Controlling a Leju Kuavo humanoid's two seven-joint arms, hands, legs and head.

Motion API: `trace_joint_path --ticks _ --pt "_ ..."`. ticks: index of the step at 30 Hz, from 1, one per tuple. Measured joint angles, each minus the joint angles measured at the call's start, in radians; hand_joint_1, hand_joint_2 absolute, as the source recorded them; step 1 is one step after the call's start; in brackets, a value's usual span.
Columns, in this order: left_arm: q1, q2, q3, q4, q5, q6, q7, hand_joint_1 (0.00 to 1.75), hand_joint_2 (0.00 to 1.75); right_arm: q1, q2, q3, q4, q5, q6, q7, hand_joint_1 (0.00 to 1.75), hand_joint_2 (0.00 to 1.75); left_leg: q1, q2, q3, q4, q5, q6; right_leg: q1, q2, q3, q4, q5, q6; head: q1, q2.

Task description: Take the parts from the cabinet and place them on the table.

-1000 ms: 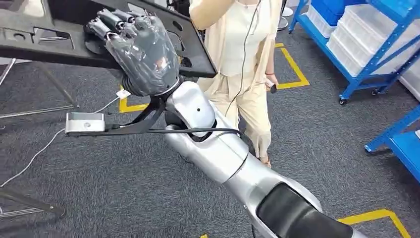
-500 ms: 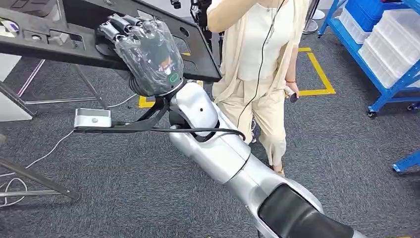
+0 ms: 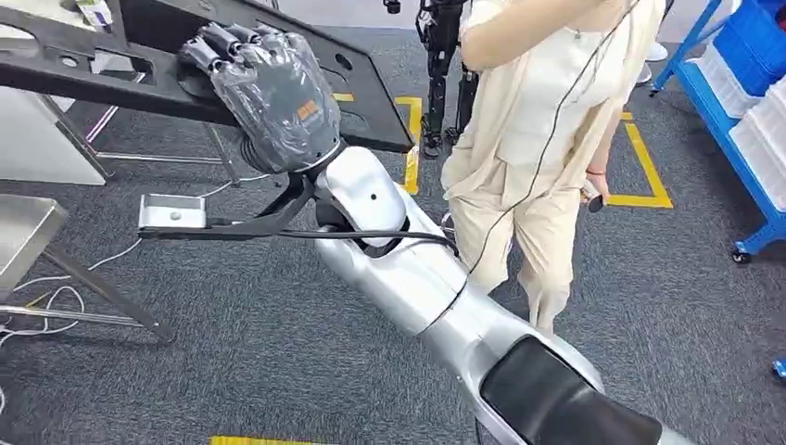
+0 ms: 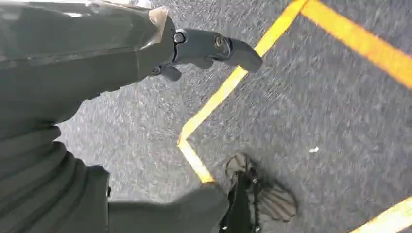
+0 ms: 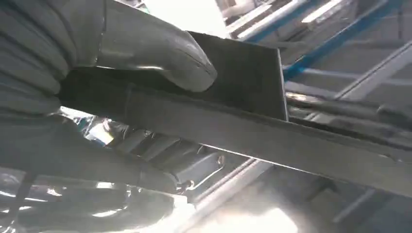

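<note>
I'm carrying the black part (image 3: 93, 69), right hand (image 3: 269, 97) clamped on its near edge, left hand (image 4: 73, 53) hanging empty, fingers apart; next, find the table.

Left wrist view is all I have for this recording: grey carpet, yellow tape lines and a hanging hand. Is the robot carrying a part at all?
Observer: Yes. The right hand grips a long black panel, raised in front of the robot.
Operator: How does that hand hold it?
Observer: In the right wrist view the thumb lies on one face of the panel and the fingers sit under the other.
Operator: Anyone close by?
Observer: A person in cream clothes stands on the carpet just beyond the right arm.
Operator: And the left hand?
Observer: The left hand holds nothing.
</note>
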Motion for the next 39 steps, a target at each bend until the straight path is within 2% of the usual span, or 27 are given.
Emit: trace_joint_path --ticks 2,3,5,6,7,8,11,12,13,14,16,17,18,20,21,22,25,27,29,31,32,33,34,36,37,38,39 --pt "0.001 0.0 0.0 0.0 -0.002 0.007 0.009 0.0 1.75 0.009 -0.009 -0.003 0.008 -0.001 0.0 0.0 1.75 1.75 0.0 -0.029 -0.001 0.001 0.0 0.0 -0.004 0.005 -0.054 0.093 -0.02 0.009 0.0 0.0" --pt "0.002 0.0 0.0 0.0 -0.003 0.007 0.013 0.0 1.75 0.011 -0.01 -0.003 0.011 -0.002 0.0 0.0 1.75 1.75 0.001 -0.042 -0.001 0.001 0.0 -0.001 -0.007 0.006 -0.048 0.071 -0.006 0.018 0.001 0.0" --pt "0.004 -0.001 0.0 0.0 -0.005 0.008 0.017 0.0 1.75 0.01 -0.01 -0.003 0.012 -0.002 -0.001 0.0 1.75 1.75 0.004 -0.067 0.0 0.006 -0.002 -0.005 -0.017 0.014 0.021 -0.083 0.065 0.04 0.001 0.0" --pt "0.004 -0.001 0.0 0.0 -0.006 0.008 0.017 0.0 1.75 0.009 -0.01 -0.003 0.012 -0.003 -0.001 0.0 1.75 1.75 0.005 -0.079 -0.001 0.011 -0.005 -0.01 -0.024 0.035 0.062 -0.171 0.099 0.049 0.001 0.0" --pt "0.004 0.0 0.0 0.0 -0.006 0.006 0.017 0.0 1.75 0.01 -0.011 -0.003 0.013 -0.003 -0.001 0.0 1.75 1.75 0.001 -0.089 -0.006 0.02 -0.01 -0.019 -0.027 0.061 0.071 -0.202 0.103 0.048 0.0 0.0" --pt "0.004 0.0 0.0 0.0 -0.006 0.005 0.016 0.0 1.75 0.01 -0.01 -0.003 0.015 -0.002 -0.001 -0.001 1.75 1.75 0.001 -0.096 -0.011 0.021 -0.012 -0.025 -0.027 0.046 0.079 -0.206 0.107 0.04 0.0 0.0" --pt "0.012 0.0 0.0 0.0 -0.006 -0.002 0.016 0.0 1.75 0.01 -0.006 -0.002 0.016 -0.003 -0.001 0.0 1.75 1.75 0.012 -0.108 -0.016 0.016 -0.008 -0.043 -0.019 0.032 0.08 -0.208 0.112 0.022 0.0 0.0" --pt "0.012 0.003 0.0 0.0 -0.006 -0.003 0.014 0.0 1.75 0.009 -0.002 -0.002 0.016 -0.003 -0.001 0.0 1.75 1.75 0.015 -0.088 -0.018 0.026 -0.016 -0.045 -0.029 0.023 0.083 -0.214 0.117 0.014 0.0 0.0" --pt "0.012 0.002 0.0 0.0 -0.008 -0.003 0.012 0.0 1.75 0.008 0.003 -0.002 0.016 -0.003 -0.001 0.0 1.75 1.75 0.009 -0.038 -0.034 0.061 -0.039 -0.048 -0.026 0.017 0.085 -0.214 0.114 0.008 -0.004 0.0" --pt "0.011 0.002 -0.001 0.0 -0.008 -0.004 0.011 0.0 1.75 0.005 0.003 -0.002 0.016 -0.003 -0.001 0.0 1.75 1.75 0.011 -0.012 -0.066 0.128 -0.075 -0.053 -0.023 0.008 0.087 -0.214 0.112 0.0 -0.004 0.0" --pt "0.008 0.002 -0.002 0.0 -0.009 -0.003 0.011 0.0 1.75 0.007 0.001 -0.003 0.019 -0.005 -0.001 0.001 1.75 1.75 0.014 0.004 -0.149 0.286 -0.141 -0.058 -0.016 -0.014 0.087 -0.214 0.109 -0.005 -0.004 0.0" --pt "0.009 0.002 -0.002 0.0 -0.01 -0.002 0.014 0.0 1.75 0.009 0.001 -0.003 0.021 -0.005 -0.001 0.001 1.75 1.75 0.014 0.006 -0.174 0.331 -0.149 -0.059 -0.014 -0.023 0.087 -0.214 0.108 -0.006 -0.004 0.0" --pt "0.01 0.003 -0.002 0.0 -0.011 0.002 0.018 0.0 1.75 0.01 0.002 -0.003 0.023 -0.006 -0.001 0.001 1.75 1.75 0.014 0.006 -0.174 0.325 -0.133 -0.058 -0.013 -0.033 0.087 -0.214 0.107 -0.007 -0.004 0.0" --pt "0.01 0.007 -0.002 0.0 -0.02 0.009 0.036 0.0 1.75 0.009 0.003 -0.003 0.023 -0.008 -0.001 0.001 1.75 1.75 0.013 0.016 -0.1 0.176 -0.051 -0.052 -0.011 -0.051 0.09 -0.214 0.104 -0.009 -0.004 0.0" --pt "0.01 0.009 -0.002 0.0 -0.023 0.011 0.043 0.0 1.75 0.008 0.004 -0.003 0.023 -0.008 -0.001 0.001 1.75 1.75 0.011 0.043 -0.048 0.083 -0.013 -0.047 -0.01 -0.058 0.094 -0.214 0.102 -0.006 -0.004 0.0" --pt "0.008 0.009 -0.003 0.0 -0.028 0.013 0.047 0.0 1.75 0.007 0.005 -0.003 0.023 -0.008 -0.001 0.001 1.75 1.75 0.004 0.09 -0.022 0.03 -0.017 -0.042 -0.003 -0.064 0.096 -0.214 0.099 -0.002 -0.004 0.0" --pt "0.005 0.01 -0.003 0.0 -0.029 0.014 0.051 0.0 1.75 0.005 0.004 -0.004 0.024 -0.009 -0.001 0.001 1.75 1.75 -0.004 0.058 -0.024 0.03 -0.014 -0.033 0.002 -0.085 0.1 -0.215 0.092 0.01 -0.002 0.0" --pt "0.006 0.011 -0.003 0.0 -0.027 0.016 0.064 0.0 1.75 0.004 0.01 -0.004 0.023 -0.011 -0.001 0.002 1.75 1.75 0.003 0.033 -0.011 0.01 -0.002 -0.016 0.01 -0.097 0.1 -0.214 0.083 0.023 -0.001 0.0" --pt "0.005 0.009 -0.003 0.0 -0.028 0.019 0.08 0.0 1.75 -0.001 0.008 -0.005 0.023 -0.011 -0.001 0.001 1.75 1.75 0.004 0.018 -0.004 0.004 0.003 -0.006 -0.002 -0.021 0.068 -0.124 0.042 0.017 -0.003 0.0" --pt "0.0 0.01 -0.003 0.0 -0.031 0.023 0.092 0.0 1.75 0.005 0.002 -0.006 0.024 -0.013 -0.001 0.002 1.75 1.75 0.004 -0.009 -0.006 0.004 0.003 -0.004 -0.006 0.001 -0.013 0.032 -0.016 0.01 0.0 0.0" --pt "0.0 0.01 -0.003 0.0 -0.031 0.023 0.098 0.0 1.75 0.011 -0.001 -0.006 0.026 -0.013 0.0 0.002 1.75 1.75 0.004 -0.023 -0.007 0.005 0.003 -0.004 -0.006 0.004 -0.047 0.091 -0.03 0.014 0.0 0.0" --pt "0.001 0.01 -0.003 0.0 -0.031 0.023 0.101 0.0 1.75 0.014 -0.002 -0.005 0.027 -0.012 0.0 0.002 1.75 1.75 0.004 -0.038 -0.006 0.005 0.003 -0.004 -0.006 0.006 -0.057 0.097 -0.022 0.021 0.0 0.0" --pt "0.002 0.009 -0.003 0.0 -0.031 0.023 0.103 0.0 1.75 0.014 -0.002 -0.005 0.029 -0.012 0.002 0.002 1.75 1.75 0.004 -0.051 -0.006 0.006 0.003 -0.005 -0.007 0.007 -0.042 0.054 0.003 0.03 0.0 0.0" --pt "0.001 0.006 -0.003 0.0 -0.031 0.024 0.104 0.0 1.75 0.012 -0.001 -0.005 0.029 -0.013 0.003 0.002 1.75 1.75 0.004 -0.078 -0.004 0.009 0.002 -0.007 -0.014 0.021 0.038 -0.124 0.083 0.048 0.0 0.0" --pt "0.001 0.006 -0.003 0.0 -0.031 0.025 0.104 0.0 1.75 0.011 0.0 -0.005 0.029 -0.013 0.006 0.002 1.75 1.75 0.004 -0.088 -0.007 0.012 0.0 -0.012 -0.021 0.056 0.073 -0.203 0.11 0.052 0.0 0.0" --pt "0.001 0.006 -0.003 0.0 -0.029 0.026 0.104 0.0 1.75 0.01 0.002 -0.005 0.03 -0.014 0.007 0.002 1.75 1.75 -0.002 -0.099 -0.012 0.019 -0.005 -0.019 -0.02 0.062 0.08 -0.212 0.111 0.041 -0.001 0.0" --pt "0.002 0.006 -0.002 0.0 -0.027 0.027 0.104 0.0 1.75 0.011 0.004 -0.003 0.031 -0.015 0.011 0.001 1.75 1.75 0.001 -0.102 -0.015 0.017 -0.003 -0.024 -0.019 0.051 0.079 -0.212 0.115 0.033 -0.001 0.0"
